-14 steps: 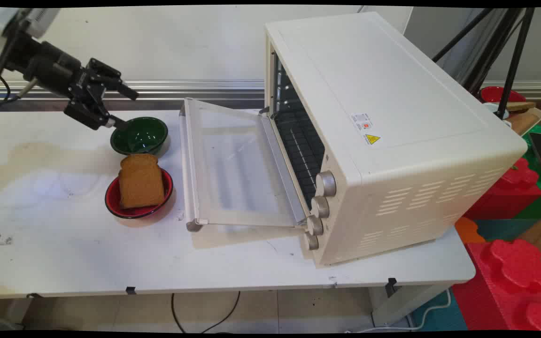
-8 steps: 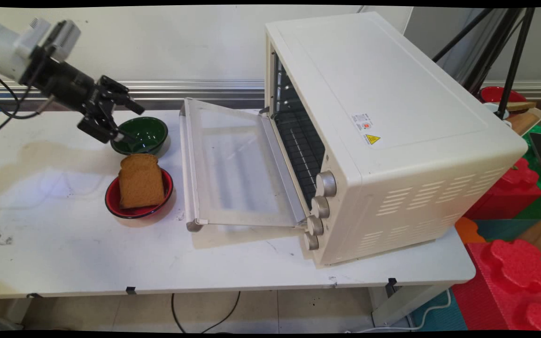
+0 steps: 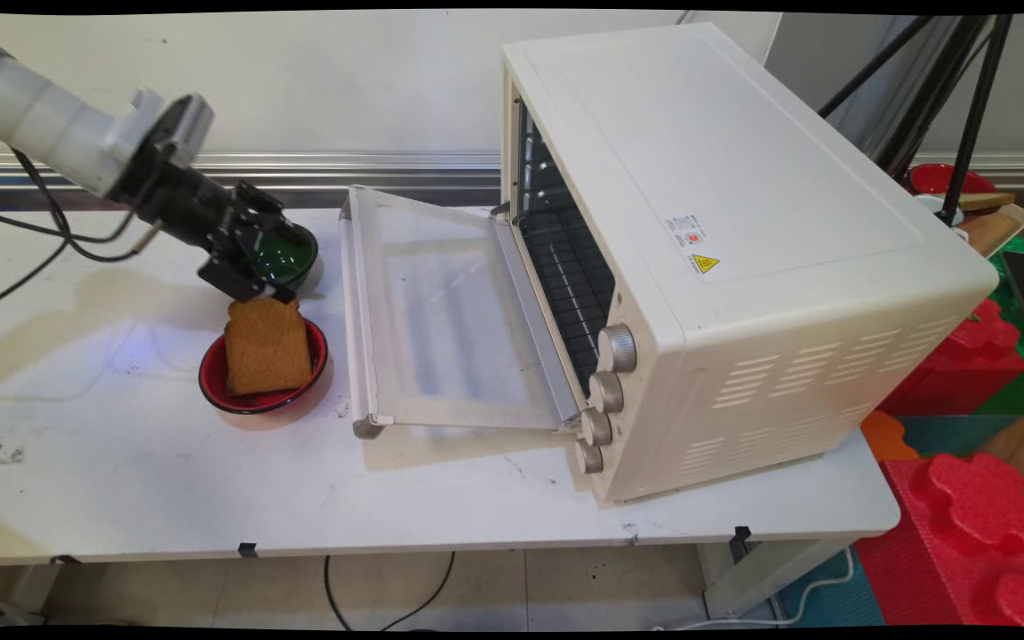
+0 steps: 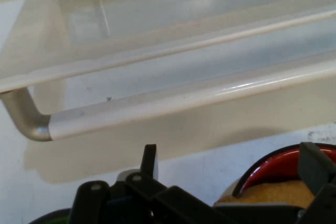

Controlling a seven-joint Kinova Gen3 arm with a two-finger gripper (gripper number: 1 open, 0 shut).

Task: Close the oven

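My black gripper [image 3: 256,268] hangs low over the near rim of a green bowl [image 3: 297,252], just above the top edge of a brown bread slice [image 3: 267,345]. The slice leans in a red bowl [image 3: 212,382] on the white table. In the hand view the gripper [image 4: 231,155] is open, its fingers [image 4: 149,158] spread wide with nothing between them. The bread [image 4: 268,195] and the red bowl's rim [image 4: 275,163] show low on the right, near the right finger. A sliver of the green bowl [image 4: 50,219] shows at the bottom left.
A cream toaster oven [image 3: 743,222] stands on the right with its glass door [image 3: 441,311] folded down flat toward the bowls. The door's handle bar [image 4: 157,109] lies straight ahead of the hand. Red and green foam blocks [image 3: 965,524] sit off the table's right end.
The arm has swung right and down from the table's back left. The gripper has gone from beside the green bowl's left rim to over that bowl, close above the bread.
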